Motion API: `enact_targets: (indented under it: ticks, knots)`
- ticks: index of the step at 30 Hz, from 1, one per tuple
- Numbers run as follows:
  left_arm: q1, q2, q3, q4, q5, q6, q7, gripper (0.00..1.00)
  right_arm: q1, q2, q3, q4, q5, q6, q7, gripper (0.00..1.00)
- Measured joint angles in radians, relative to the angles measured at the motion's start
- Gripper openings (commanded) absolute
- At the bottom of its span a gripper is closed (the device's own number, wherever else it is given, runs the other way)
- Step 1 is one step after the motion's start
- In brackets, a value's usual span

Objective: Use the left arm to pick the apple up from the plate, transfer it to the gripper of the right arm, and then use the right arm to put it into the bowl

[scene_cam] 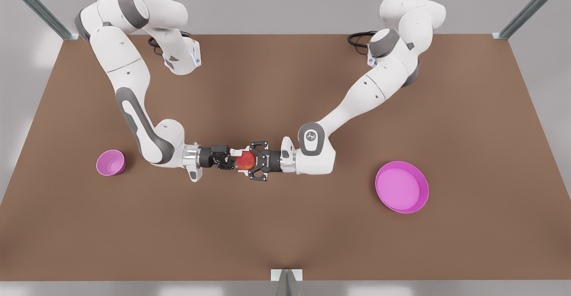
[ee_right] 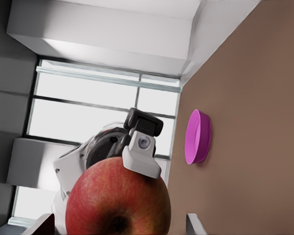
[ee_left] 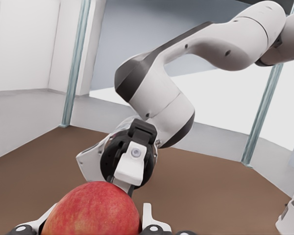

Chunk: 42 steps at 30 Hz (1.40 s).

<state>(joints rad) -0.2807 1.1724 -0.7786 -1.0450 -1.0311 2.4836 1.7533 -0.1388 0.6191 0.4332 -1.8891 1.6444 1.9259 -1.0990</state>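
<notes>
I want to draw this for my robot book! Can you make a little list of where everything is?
apple: off the table, between both grippers
left gripper: reaching in from the front view's right, fingers shut on the apple
right gripper: reaching in from the front view's left, fingers open around the apple
plate: empty, front view's right
bowl: empty, front view's left

Apple point(ee_right: 117, 198) close up, the left arm's fingers point(ee_right: 142, 156) against it, plate point(ee_right: 197, 137) beyond.
</notes>
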Motion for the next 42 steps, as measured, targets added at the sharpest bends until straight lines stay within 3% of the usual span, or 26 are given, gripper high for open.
enact_targets:
  ticks: [21,24,30,32,33,35,42]
  knots:
    - [-0.006,0.0,0.005,-0.001,0.0,0.0,0.032,0.81,0.023,0.013,0.013,0.011,0.049,0.036,-0.136,1.0]
    - [-0.006,0.0,0.005,0.0,0.001,0.0,0.034,0.81,0.024,0.015,0.013,0.011,0.05,0.038,-0.15,0.87]
    - [-0.006,0.0,0.006,-0.001,0.001,-0.001,0.037,0.81,0.031,0.015,0.013,0.017,0.055,0.039,-0.172,0.85]
    - [-0.005,0.0,0.006,-0.001,0.002,-0.002,0.038,0.83,0.032,0.015,0.013,0.019,0.057,0.04,-0.178,0.74]
    - [-0.005,0.0,0.006,-0.001,0.002,-0.002,0.038,0.83,0.032,0.015,0.013,0.021,0.058,0.04,-0.181,0.74]
    - [-0.005,0.0,0.006,-0.002,0.002,-0.002,0.039,0.93,0.032,0.015,0.013,0.022,0.058,0.04,-0.186,0.74]
    - [0.045,-0.032,0.006,-0.06,0.007,-0.006,0.039,0.98,0.032,0.015,0.012,0.021,0.058,0.04,-0.2,0.74]
